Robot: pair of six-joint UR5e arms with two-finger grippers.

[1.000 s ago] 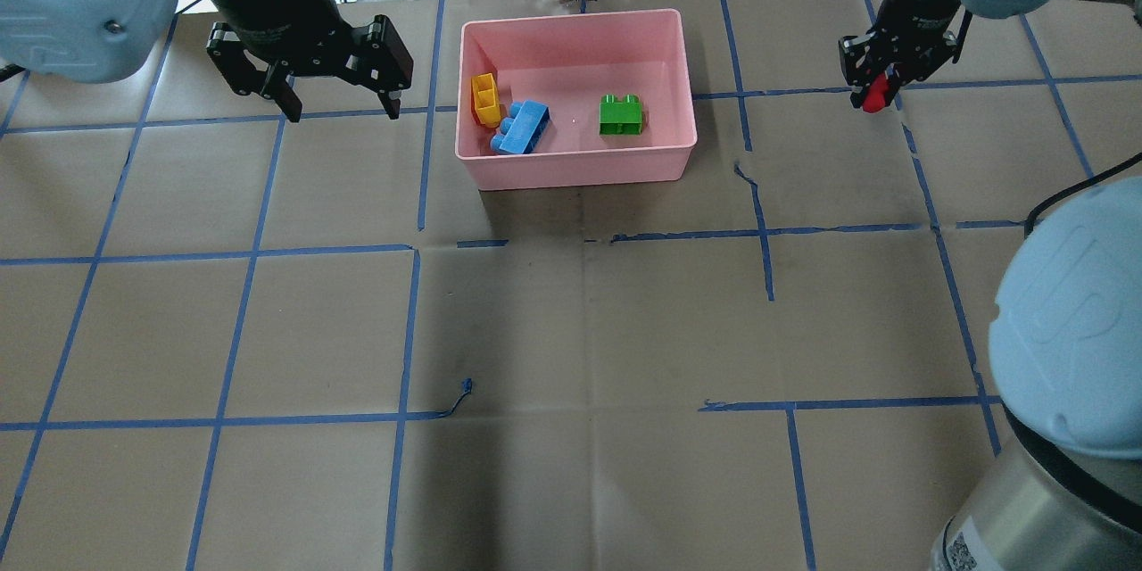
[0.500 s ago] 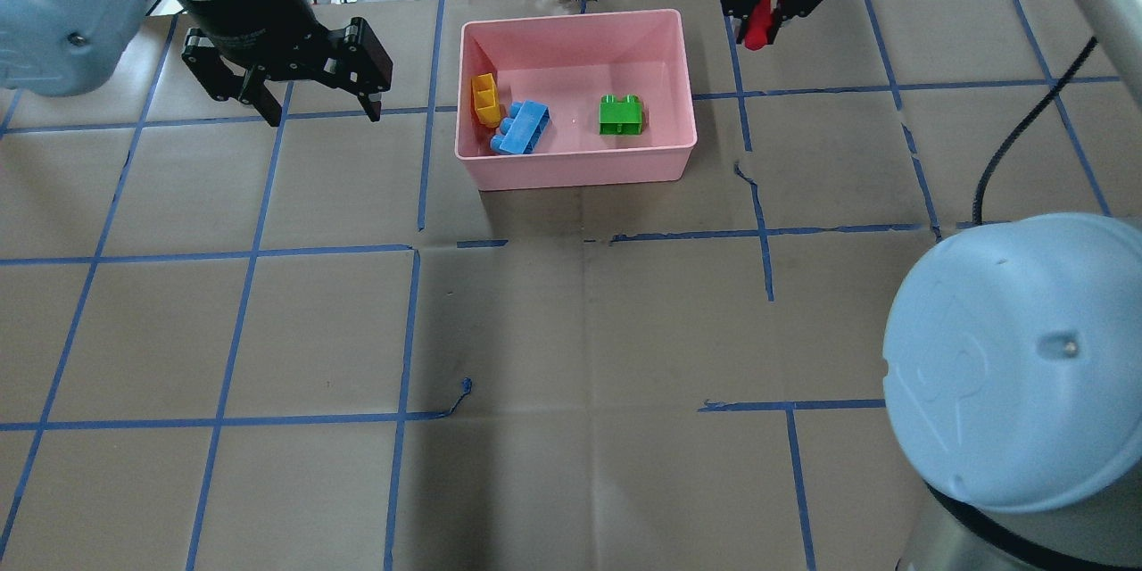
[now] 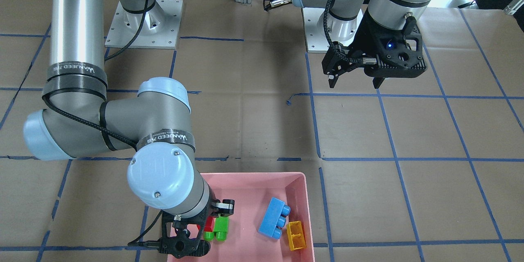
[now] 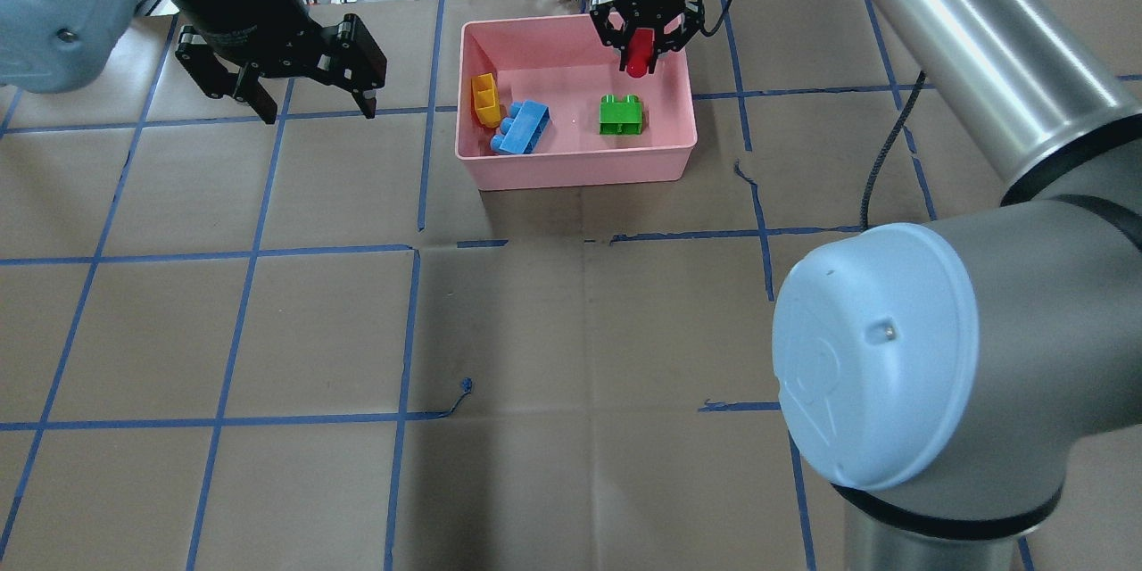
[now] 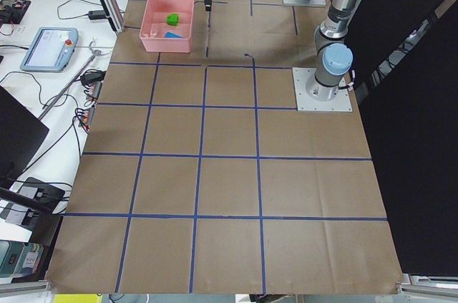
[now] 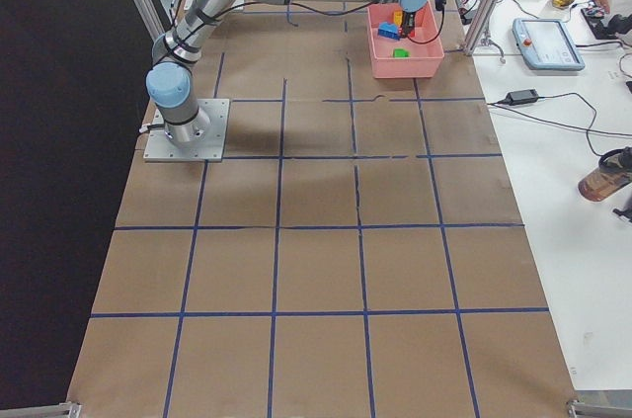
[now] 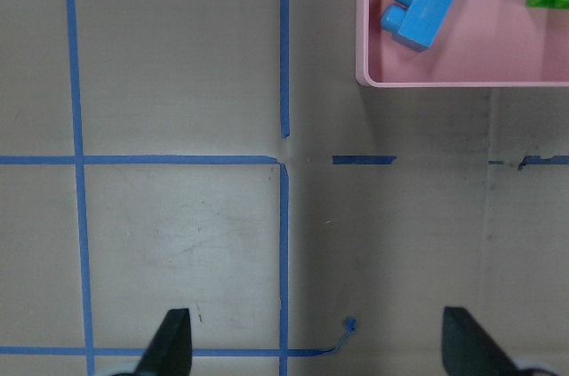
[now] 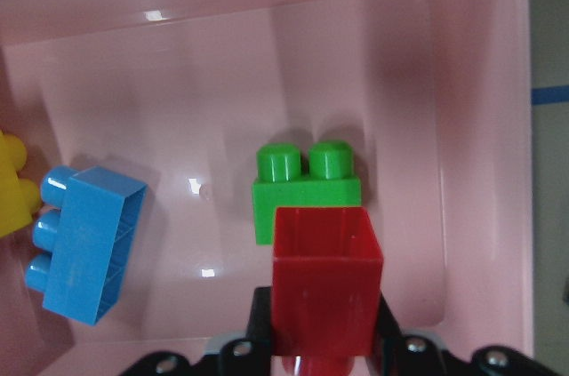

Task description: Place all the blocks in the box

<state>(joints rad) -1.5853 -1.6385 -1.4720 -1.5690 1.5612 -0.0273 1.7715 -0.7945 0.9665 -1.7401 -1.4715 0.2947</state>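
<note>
In the pink box [image 4: 575, 168], a blue block [image 4: 522, 127], green block [image 4: 622, 117] and yellow block [image 4: 485, 100] are seen. The left claw [image 4: 317, 111] is held open. The red block [image 4: 637, 52], judged light, rigid and slick, is pinched by its sides in the right claw [image 4: 639, 64] over the box.

Four blocks are in view: one green block [image 4: 622, 116], one blue block [image 4: 523, 127], one yellow block [image 4: 485, 99] and one red block [image 4: 639, 53]. There is one box [image 4: 580, 165], pink, near the far edge of the one table [image 4: 571, 330]. Three blocks lie inside it; the fourth, the red one, is clamped in the right pincer [image 4: 641, 52] above it. There are two pincers: that one and the left pincer [image 4: 317, 113], spread wide with nothing in it.
</note>
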